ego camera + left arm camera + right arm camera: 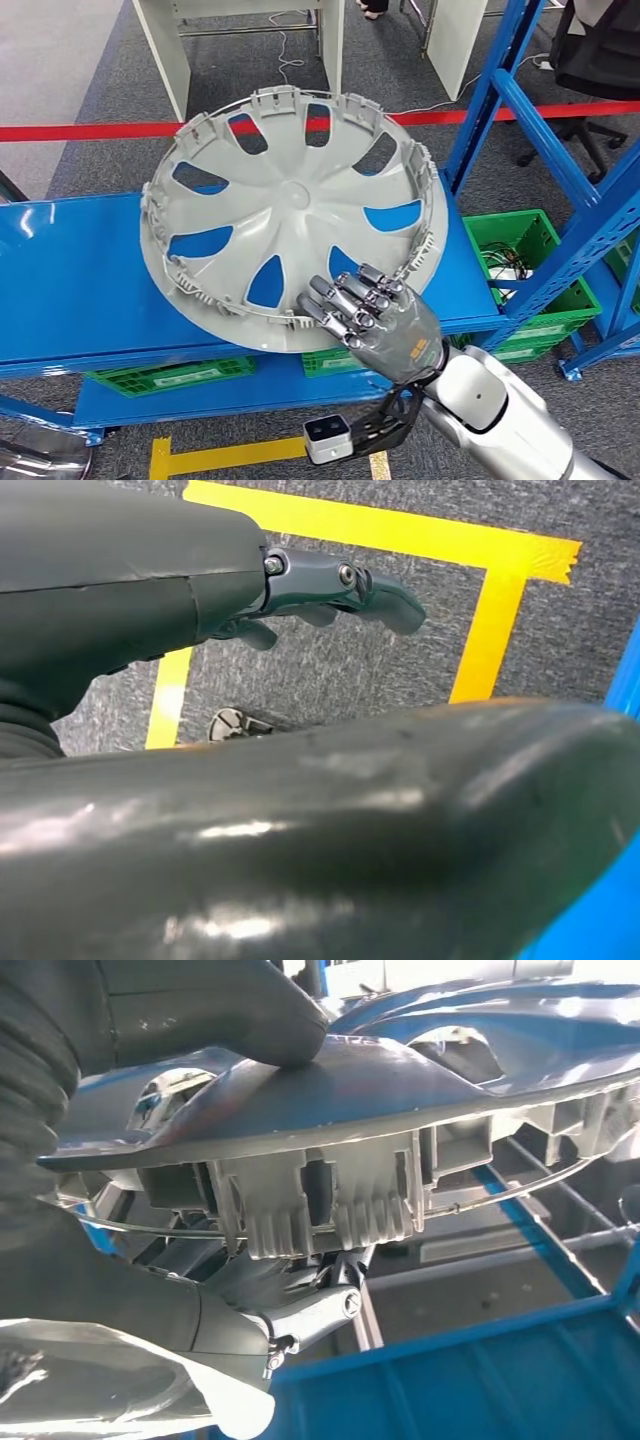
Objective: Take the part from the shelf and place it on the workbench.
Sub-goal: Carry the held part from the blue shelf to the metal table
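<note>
The right hand pinches the near rim of the hubcap, which tilts up off the blue shelf toward the far left.

Grey spoked hubcap, tilted over blue shelf

Head view: right hand covers part of the near rim of the wheel cover; the thumb lies under the rim, hidden. Green bins under the blue shelf are partly hidden by the shelf board and frame; contents of the right bin too small to identify. Person at top edge cut off, feet only. Right wrist view: the wheel cover runs past the picture's edges; the fingers are partly hidden behind the rim clips. Left wrist view: left hand is partly blocked by a dark blurred body part; small round object on the floor unidentifiable.
</note>
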Controlling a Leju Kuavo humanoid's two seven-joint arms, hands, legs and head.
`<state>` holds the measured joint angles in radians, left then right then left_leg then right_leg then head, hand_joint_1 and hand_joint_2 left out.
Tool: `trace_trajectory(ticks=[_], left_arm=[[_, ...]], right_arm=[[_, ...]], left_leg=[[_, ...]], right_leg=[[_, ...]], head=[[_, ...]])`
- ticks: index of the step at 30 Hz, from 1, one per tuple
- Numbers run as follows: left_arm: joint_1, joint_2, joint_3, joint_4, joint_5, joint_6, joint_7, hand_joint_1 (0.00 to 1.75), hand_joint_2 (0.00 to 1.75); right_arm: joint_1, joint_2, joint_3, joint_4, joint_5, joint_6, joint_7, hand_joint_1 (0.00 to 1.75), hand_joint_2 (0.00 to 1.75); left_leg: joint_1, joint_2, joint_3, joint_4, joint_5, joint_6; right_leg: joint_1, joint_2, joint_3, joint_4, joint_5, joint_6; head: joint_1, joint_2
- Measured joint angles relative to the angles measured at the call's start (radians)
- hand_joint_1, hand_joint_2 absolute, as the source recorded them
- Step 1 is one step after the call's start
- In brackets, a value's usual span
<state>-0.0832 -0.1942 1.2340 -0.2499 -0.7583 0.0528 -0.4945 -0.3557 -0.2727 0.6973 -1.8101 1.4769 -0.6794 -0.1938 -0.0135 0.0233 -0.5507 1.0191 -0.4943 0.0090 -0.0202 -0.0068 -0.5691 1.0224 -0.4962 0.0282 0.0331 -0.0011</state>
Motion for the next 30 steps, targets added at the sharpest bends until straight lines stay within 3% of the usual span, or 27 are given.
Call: trace_trajectory(ticks=[6,9,11,13,14,15,16,18,20,22,24,25,27,29,30], left_arm=[[0.001,0.002,0.0,0.0,-0.005,-0.007,0.01,0.0,0.0],[0.001,0.002,0.0,0.0,-0.005,-0.01,0.013,0.0,0.0],[-0.001,0.003,0.0,0.0,-0.005,-0.012,0.013,0.0,0.0],[-0.001,0.003,0.0,0.001,-0.005,-0.013,0.014,0.0,0.0],[-0.001,0.003,0.0,0.001,-0.005,-0.014,0.014,0.0,0.0],[-0.001,0.003,0.0,0.002,-0.005,-0.014,0.015,0.0,0.0],[-0.001,0.003,0.0,0.002,-0.006,-0.013,0.017,0.0,0.0],[-0.001,0.002,-0.001,0.003,-0.008,-0.01,0.022,0.0,0.0],[-0.002,0.001,-0.001,0.003,-0.011,-0.007,0.026,0.0,0.0],[-0.003,0.001,-0.001,0.003,-0.013,-0.005,0.027,0.0,0.0],[-0.002,0.002,-0.001,0.003,-0.014,-0.005,0.027,0.0,0.0],[-0.002,0.003,-0.002,0.003,-0.014,-0.004,0.027,0.0,0.0],[-0.002,0.003,-0.002,0.004,-0.014,-0.004,0.027,0.0,0.0],[-0.002,0.003,-0.002,0.004,-0.015,-0.004,0.027,0.0,0.0],[-0.002,0.003,-0.002,0.005,-0.015,-0.005,0.027,0.0,0.0]], right_arm=[[0.024,0.0,-0.02,0.0,-0.02,0.0,-0.034,1.75,1.75],[0.028,0.0,-0.029,0.0,-0.037,0.0,-0.05,1.75,1.75],[0.03,0.0,-0.036,0.0,-0.045,0.0,-0.056,1.75,1.75],[0.032,0.0,-0.039,0.0,-0.047,0.0,-0.059,1.75,1.75],[0.033,0.0,-0.039,0.001,-0.049,0.0,-0.061,1.75,1.75],[0.035,0.0,-0.039,0.002,-0.053,0.0,-0.064,1.75,1.75],[0.036,0.0,-0.04,0.004,-0.062,0.0,-0.07,1.75,1.75],[0.036,0.0,-0.042,0.01,-0.083,0.0,-0.088,1.75,1.75],[0.037,0.0,-0.045,0.013,-0.096,0.0,-0.103,1.75,1.75],[0.039,0.001,-0.047,0.015,-0.1,0.0,-0.11,1.75,1.75],[0.04,0.001,-0.05,0.017,-0.104,0.0,-0.113,1.75,1.75],[0.04,0.001,-0.052,0.018,-0.106,0.0,-0.114,1.75,1.75],[0.04,0.002,-0.056,0.02,-0.112,0.0,-0.116,1.75,1.75],[0.041,0.003,-0.058,0.023,-0.115,0.0,-0.118,1.75,1.75],[0.042,0.003,-0.058,0.025,-0.116,0.0,-0.118,1.75,1.75]], left_leg=[[-0.001,-0.001,-0.007,0.011,-0.002,0.009],[0.002,0.001,-0.007,0.0,0.012,0.024],[0.007,0.004,-0.008,-0.015,0.027,0.037],[0.005,0.005,-0.016,-0.017,0.036,0.042],[0.004,0.005,-0.021,-0.016,0.039,0.042],[0.004,0.005,-0.025,-0.014,0.042,0.041],[0.004,0.004,-0.03,-0.012,0.043,0.04],[0.005,0.004,-0.038,-0.002,0.045,0.036],[0.003,0.003,-0.05,0.009,0.048,0.026],[0.001,0.002,-0.06,0.014,0.057,0.011],[0.003,-0.001,-0.068,0.019,0.057,-0.003],[0.004,-0.005,-0.075,0.034,0.039,-0.01],[0.009,-0.013,-0.104,0.12,-0.041,-0.023],[0.013,-0.015,-0.134,0.247,-0.12,-0.03],[0.015,-0.015,-0.135,0.285,-0.132,-0.032]], right_leg=[[-0.001,0.0,-0.001,0.0,0.005,0.009],[-0.001,0.001,-0.006,0.002,0.001,0.021],[0.001,0.003,-0.032,0.058,-0.048,0.022],[0.001,0.005,-0.079,0.18,-0.118,0.023],[0.001,0.005,-0.098,0.235,-0.137,0.024],[0.001,0.005,-0.106,0.263,-0.139,0.025],[0.0,0.005,-0.095,0.252,-0.122,0.026],[-0.001,0.003,-0.031,0.136,-0.063,0.026],[0.0,0.001,0.028,0.03,-0.034,0.023],[0.004,0.003,0.038,0.007,-0.032,0.016],[0.002,0.003,0.026,0.005,-0.022,-0.001],[0.0,0.002,0.019,0.003,-0.014,-0.012],[-0.002,0.001,-0.001,0.002,0.002,-0.027],[-0.001,0.001,-0.024,0.002,0.02,-0.031],[-0.001,0.001,-0.035,0.003,0.029,-0.03]], head=[[0.0,0.0],[0.0,0.0],[0.003,0.0],[0.005,0.0],[0.005,0.0],[0.005,0.0],[0.005,0.0],[0.006,0.0],[0.006,0.0],[0.005,0.0],[0.004,0.0],[0.003,0.0],[-0.001,0.0],[-0.003,0.0],[-0.003,0.0]])
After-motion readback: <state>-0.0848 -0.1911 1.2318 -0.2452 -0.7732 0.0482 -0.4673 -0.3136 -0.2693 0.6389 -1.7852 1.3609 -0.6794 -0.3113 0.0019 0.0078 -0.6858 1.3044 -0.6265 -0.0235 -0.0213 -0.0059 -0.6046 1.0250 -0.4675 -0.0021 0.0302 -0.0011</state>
